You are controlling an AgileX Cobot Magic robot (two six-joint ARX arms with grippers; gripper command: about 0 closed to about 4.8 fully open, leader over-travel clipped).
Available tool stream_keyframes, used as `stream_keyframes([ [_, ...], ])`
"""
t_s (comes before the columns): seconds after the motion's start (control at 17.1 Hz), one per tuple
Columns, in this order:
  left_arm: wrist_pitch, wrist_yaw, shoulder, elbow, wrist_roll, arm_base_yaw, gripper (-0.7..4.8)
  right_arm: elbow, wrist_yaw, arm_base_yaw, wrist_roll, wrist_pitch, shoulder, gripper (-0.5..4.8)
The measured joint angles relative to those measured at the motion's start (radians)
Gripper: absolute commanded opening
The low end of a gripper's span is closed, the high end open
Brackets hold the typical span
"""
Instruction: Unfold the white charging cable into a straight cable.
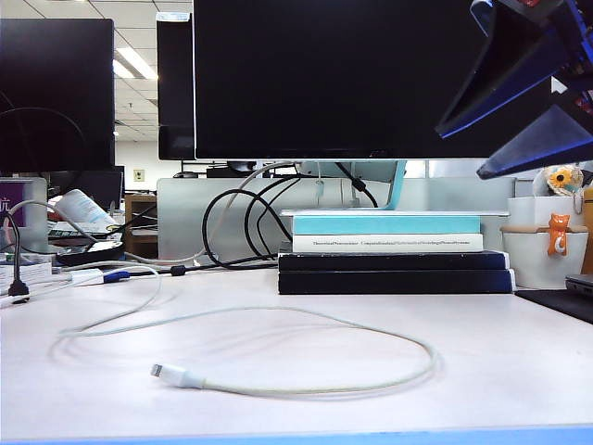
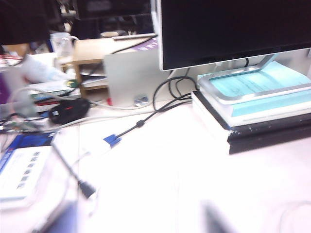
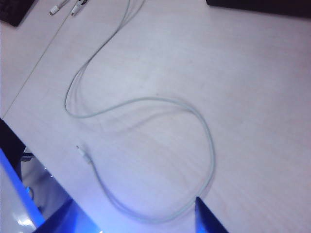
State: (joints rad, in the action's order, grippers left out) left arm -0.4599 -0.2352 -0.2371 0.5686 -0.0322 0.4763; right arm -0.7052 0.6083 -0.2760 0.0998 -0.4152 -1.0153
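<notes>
Cable: thin white charging cable (image 1: 306,320) looped, below right gripper (image 3: 136,221), jaws apart, empty.
Left gripper: blurred; grip unclear.
Risk: grabbing mid-loop could tighten the curl.

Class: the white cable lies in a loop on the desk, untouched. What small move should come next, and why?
Probably lower the right gripper, jaws apart and high above the desk, onto the white cable near its plug end. The cable is curved and nothing holds it. The left gripper is out of view.
</notes>
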Motion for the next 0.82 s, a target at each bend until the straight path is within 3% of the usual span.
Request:
stream_keyframes([
  [0.12, -0.105, 0.016, 0.106, 0.0, -0.01, 0.0, 2.36, 0.001, -0.008, 0.0, -0.004, 0.037, 0.033, 2.99],
  [0.18, -0.164, 0.053, 0.193, 0.0, -0.024, 0.0, 1.79, 0.001, -0.019, 0.0, -0.009, 0.075, 0.073, 2.76],
  [0.29, -0.264, 0.077, 0.225, 0.031, -0.061, -0.001, 1.78, 0.001, -0.174, -0.001, -0.056, 0.146, 0.231, 2.74],
  [0.41, -0.282, 0.137, 0.225, 0.054, -0.099, 0.0, 1.78, 0.013, -0.24, -0.003, -0.074, 0.177, 0.308, 2.68],
  [0.53, -0.303, 0.189, 0.227, 0.049, -0.13, 0.0, 1.77, 0.145, -0.311, -0.01, -0.097, 0.291, 0.505, 2.41],
  [0.58, -0.236, 0.206, 0.227, 0.034, -0.132, 0.0, 1.76, 0.245, -0.389, -0.011, -0.099, 0.343, 0.658, 2.39],
  [0.7, -0.111, 0.246, 0.227, 0.003, -0.133, 0.0, 1.4, 0.336, -0.445, -0.011, -0.089, 0.404, 0.797, 2.37],
  [0.82, 0.057, 0.309, 0.221, -0.037, -0.116, 0.0, 1.38, 0.426, -0.514, -0.011, -0.036, 0.452, 0.908, 2.37],
])
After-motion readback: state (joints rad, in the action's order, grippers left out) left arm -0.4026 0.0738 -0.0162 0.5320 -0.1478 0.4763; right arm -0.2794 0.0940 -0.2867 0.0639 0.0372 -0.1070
